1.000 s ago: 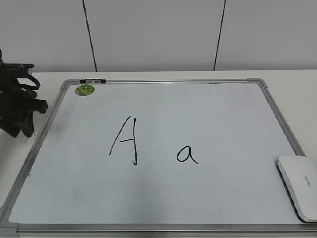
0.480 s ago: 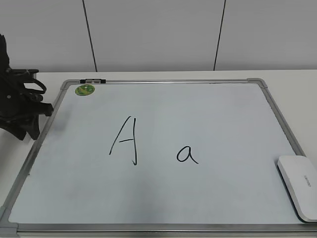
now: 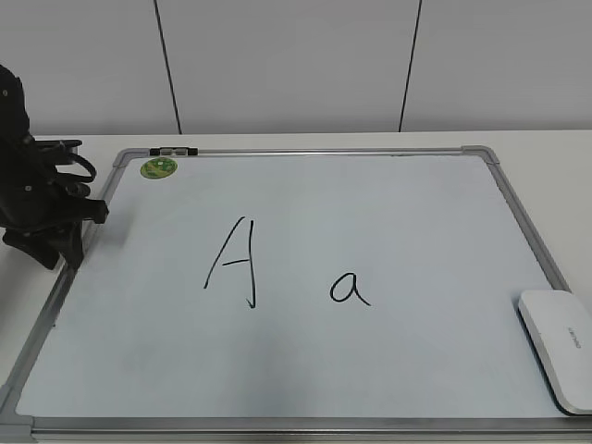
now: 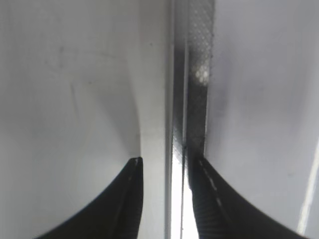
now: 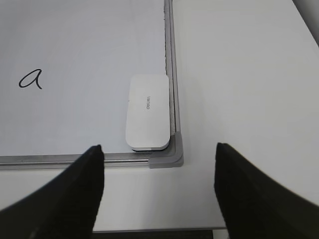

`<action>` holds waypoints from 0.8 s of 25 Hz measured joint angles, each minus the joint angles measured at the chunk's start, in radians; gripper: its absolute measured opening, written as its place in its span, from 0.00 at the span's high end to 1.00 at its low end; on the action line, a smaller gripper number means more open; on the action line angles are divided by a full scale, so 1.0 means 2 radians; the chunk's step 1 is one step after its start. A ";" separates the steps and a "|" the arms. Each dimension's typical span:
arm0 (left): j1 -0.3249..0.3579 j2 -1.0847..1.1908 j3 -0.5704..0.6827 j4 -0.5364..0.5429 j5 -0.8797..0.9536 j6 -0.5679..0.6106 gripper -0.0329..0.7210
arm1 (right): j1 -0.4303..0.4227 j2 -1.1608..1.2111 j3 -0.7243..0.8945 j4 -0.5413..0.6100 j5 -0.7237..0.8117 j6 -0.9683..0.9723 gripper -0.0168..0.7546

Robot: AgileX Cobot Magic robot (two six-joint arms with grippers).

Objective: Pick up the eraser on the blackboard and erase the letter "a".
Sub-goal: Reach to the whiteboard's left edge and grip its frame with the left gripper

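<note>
The blackboard [image 3: 388,203] is a white board in a silver frame lying flat on the table. The small letter "a" [image 3: 350,289] is written in black right of centre, and it also shows in the right wrist view [image 5: 31,78]. The white eraser [image 3: 560,347] lies on the board in its near right corner, tight against the frame [image 5: 147,112]. My right gripper [image 5: 159,148] is wide open and empty, held above the table just in front of that corner; it is out of the exterior view. My left gripper [image 3: 57,231] hangs over the board's left frame, its fingers [image 4: 132,199] slightly apart astride the frame strip [image 4: 178,124].
A tall capital "A" [image 3: 231,264] stands left of the "a". A round green sticker [image 3: 159,167] and a small black-and-white clip [image 3: 173,150] are at the far left corner. A grey corner cap [image 5: 169,157] sits beside the eraser. White table surrounds the board; its front edge [image 5: 159,230] is near.
My left arm has moved down and slightly right, at the board's left frame. The eraser, the letters and the board have not moved.
</note>
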 joint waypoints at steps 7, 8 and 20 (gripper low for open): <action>0.000 0.002 -0.002 0.000 0.001 0.000 0.65 | 0.000 0.000 0.000 0.000 0.000 0.000 0.31; 0.000 0.002 -0.002 -0.001 0.001 0.000 0.68 | 0.000 0.000 0.000 0.000 0.000 0.000 0.31; 0.000 0.005 -0.005 -0.011 0.004 0.000 0.88 | 0.000 0.000 0.000 0.001 0.000 0.000 0.31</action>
